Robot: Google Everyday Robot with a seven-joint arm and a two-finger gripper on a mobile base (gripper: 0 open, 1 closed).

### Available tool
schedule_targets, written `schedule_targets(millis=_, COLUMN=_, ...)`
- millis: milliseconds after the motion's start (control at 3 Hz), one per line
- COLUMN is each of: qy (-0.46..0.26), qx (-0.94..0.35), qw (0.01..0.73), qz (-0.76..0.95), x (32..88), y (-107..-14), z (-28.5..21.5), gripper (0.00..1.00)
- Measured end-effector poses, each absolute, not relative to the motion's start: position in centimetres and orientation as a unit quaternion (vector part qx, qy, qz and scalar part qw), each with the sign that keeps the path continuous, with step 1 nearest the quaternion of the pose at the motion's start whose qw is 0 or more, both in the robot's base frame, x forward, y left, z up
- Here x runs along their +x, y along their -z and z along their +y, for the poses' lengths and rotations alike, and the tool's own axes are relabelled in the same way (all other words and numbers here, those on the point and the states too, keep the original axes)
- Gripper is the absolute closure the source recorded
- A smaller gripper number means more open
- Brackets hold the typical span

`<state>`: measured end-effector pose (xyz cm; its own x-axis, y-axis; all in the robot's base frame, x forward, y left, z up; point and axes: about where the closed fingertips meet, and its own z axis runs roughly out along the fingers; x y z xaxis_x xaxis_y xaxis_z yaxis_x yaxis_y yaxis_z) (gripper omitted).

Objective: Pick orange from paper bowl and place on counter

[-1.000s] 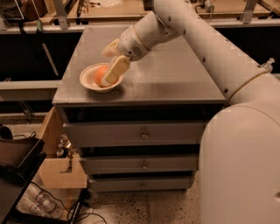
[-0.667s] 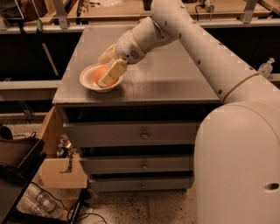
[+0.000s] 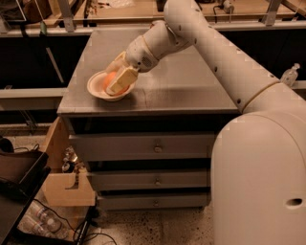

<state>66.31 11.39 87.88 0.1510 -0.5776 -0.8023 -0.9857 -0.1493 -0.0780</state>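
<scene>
The orange (image 3: 109, 78) lies in the off-white paper bowl (image 3: 93, 87), which stands near the front left corner of the grey counter (image 3: 181, 81). My gripper (image 3: 116, 75) reaches down into the bowl from the right and sits around the orange, hiding most of it. Only a patch of orange skin shows on the gripper's left side. My white arm crosses the counter from the right.
The grey cabinet has three drawers (image 3: 155, 148) below the counter. A wooden box (image 3: 67, 186) stands on the floor and a black case (image 3: 19, 174) lies on a black table at the left. Wooden benches (image 3: 129, 9) run along the back. My white base (image 3: 258, 182) fills the right foreground.
The gripper has shifted slightly left and lower into the bowl over the orange. The bowl has not moved.
</scene>
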Motion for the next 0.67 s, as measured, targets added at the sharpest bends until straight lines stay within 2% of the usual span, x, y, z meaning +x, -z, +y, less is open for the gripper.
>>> schedule_targets(millis=333, qy=-0.320, qx=-0.690, qw=0.316, qz=0.567, x=66.23, y=-87.61, z=11.49, gripper=0.59)
schedule_targets(millis=667, qy=-0.320, qx=-0.692, qw=0.313, qz=0.566, x=66.20, y=-87.41, z=11.58, gripper=0.83)
